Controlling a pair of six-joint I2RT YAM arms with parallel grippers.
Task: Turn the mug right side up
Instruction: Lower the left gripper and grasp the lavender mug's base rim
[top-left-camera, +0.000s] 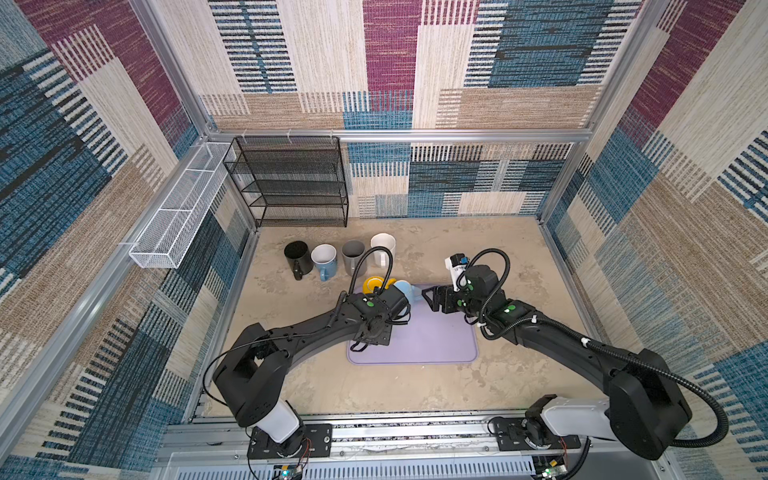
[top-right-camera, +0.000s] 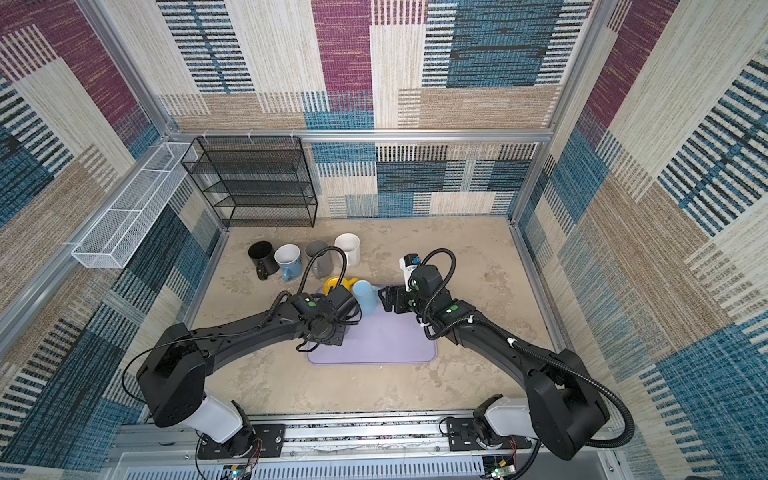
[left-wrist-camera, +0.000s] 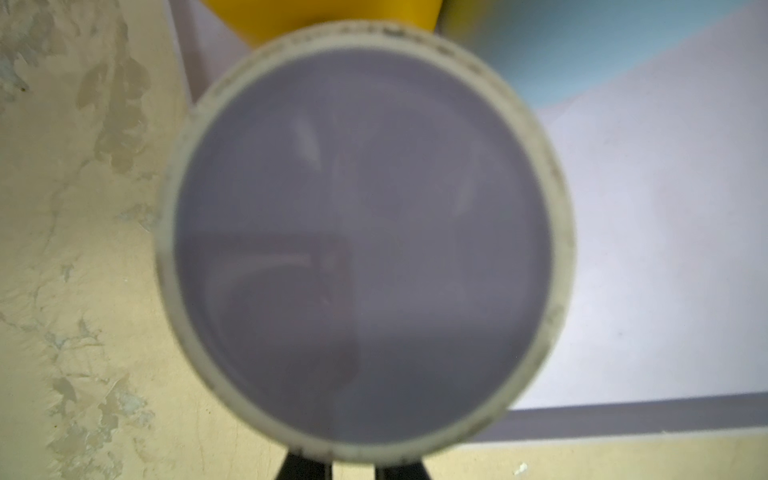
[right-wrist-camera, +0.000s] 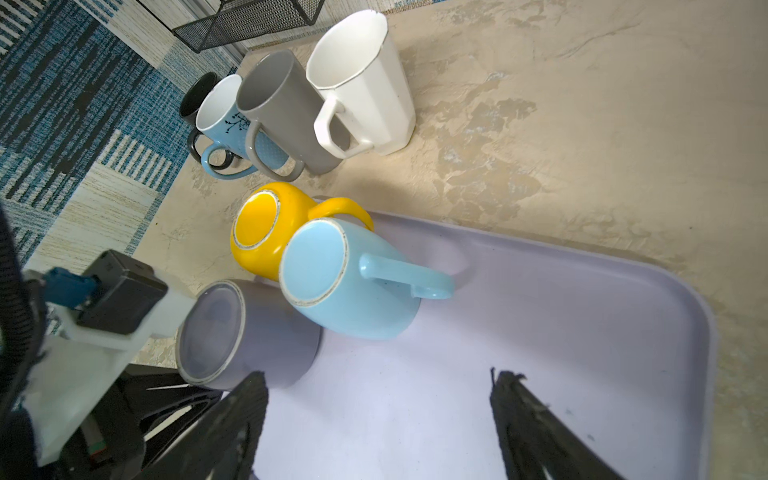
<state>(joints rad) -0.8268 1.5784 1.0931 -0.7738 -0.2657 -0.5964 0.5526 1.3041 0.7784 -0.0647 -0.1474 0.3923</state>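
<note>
Beside blue mug (right-wrist-camera: 345, 291), lilac mug (right-wrist-camera: 257, 332) base-up, hidden in top views

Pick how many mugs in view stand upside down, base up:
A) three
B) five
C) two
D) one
A: in the right wrist view only the yellow mug, the light blue mug and the lavender mug show their flat bases upward.

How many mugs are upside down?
3. The yellow mug sits at a corner of the tray, the light blue mug is right beside it on the tray, and the purple mug is next to those at the tray's edge. The purple one is hidden in the top views.
</note>
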